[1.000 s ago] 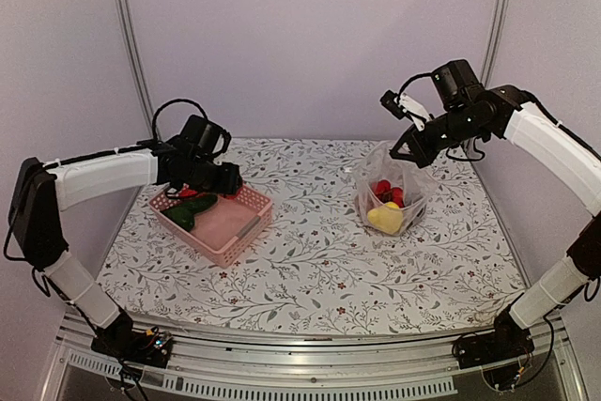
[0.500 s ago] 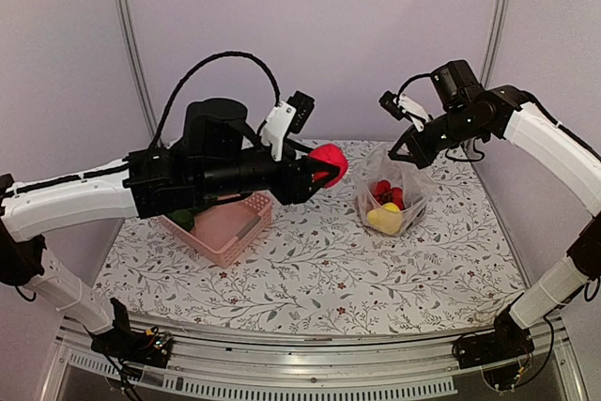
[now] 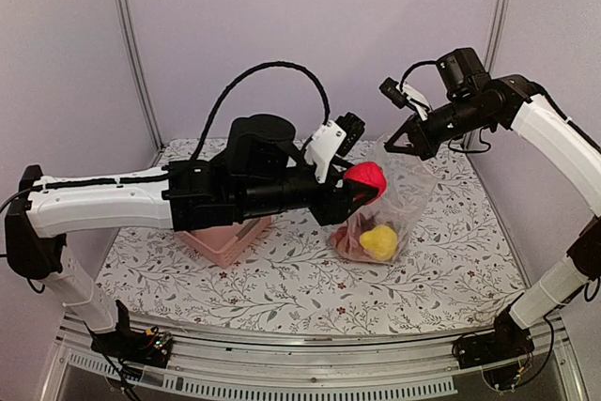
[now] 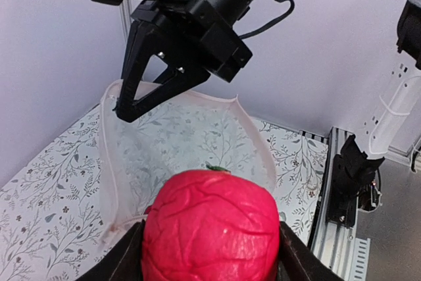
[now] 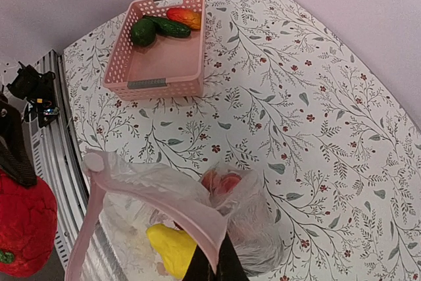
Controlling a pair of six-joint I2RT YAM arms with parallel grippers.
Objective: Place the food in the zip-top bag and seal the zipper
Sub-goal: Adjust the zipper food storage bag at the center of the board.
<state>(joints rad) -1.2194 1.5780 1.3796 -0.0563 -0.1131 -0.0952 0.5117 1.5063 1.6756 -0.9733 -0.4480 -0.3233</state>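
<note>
Left end effector [image 3: 362, 185] above floral table [image 3: 282, 279]

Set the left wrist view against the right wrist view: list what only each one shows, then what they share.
Only the left wrist view: the right gripper seen from the front, pinching the rim of the zip-top bag.
Only the right wrist view: the pink basket holding green pieces and an orange-red piece, plus the yellow piece inside the bag.
Both: the bag with its mouth held open, the red piece in the left gripper, and the floral table cover.
</note>
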